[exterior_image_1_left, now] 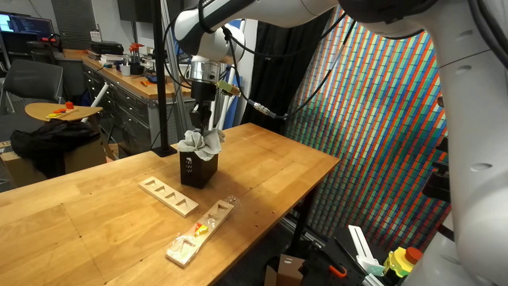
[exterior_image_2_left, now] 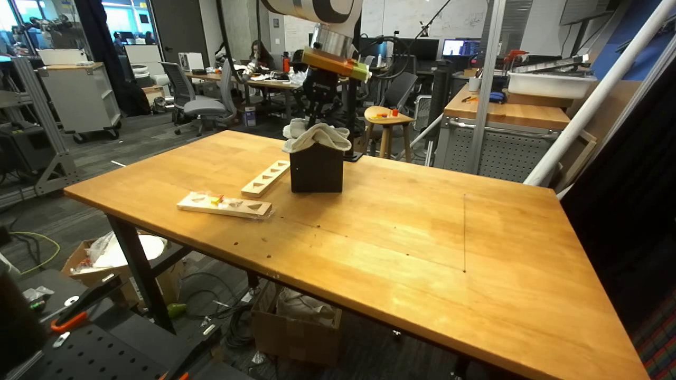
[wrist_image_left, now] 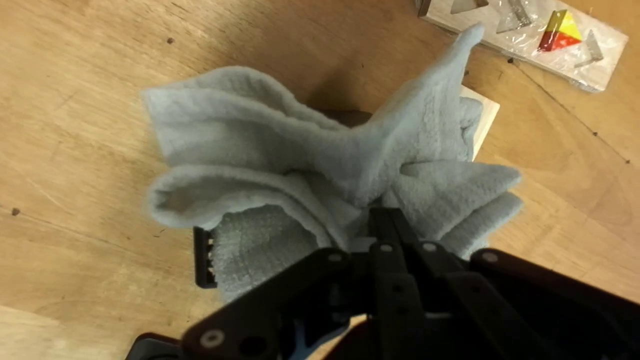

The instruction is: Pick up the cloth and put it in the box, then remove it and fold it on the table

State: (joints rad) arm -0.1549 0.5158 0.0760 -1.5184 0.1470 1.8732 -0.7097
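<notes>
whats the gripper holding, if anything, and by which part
Cannot be told: the gripper is shut, its tips among folds of the cloth; any pinch is hidden.

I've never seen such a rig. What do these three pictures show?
The machine is a robot arm ending in a black gripper. Two pictures come from cameras standing outside the robot; the third, the wrist view, looks down past the gripper. On the wooden table are a slotted board, a plastic-wrapped board and a black box. A pale cloth is bunched over the box's top; how much lies inside is hidden. The gripper is shut, its lower end among the cloth's folds; I can't tell whether it pinches any.
</notes>
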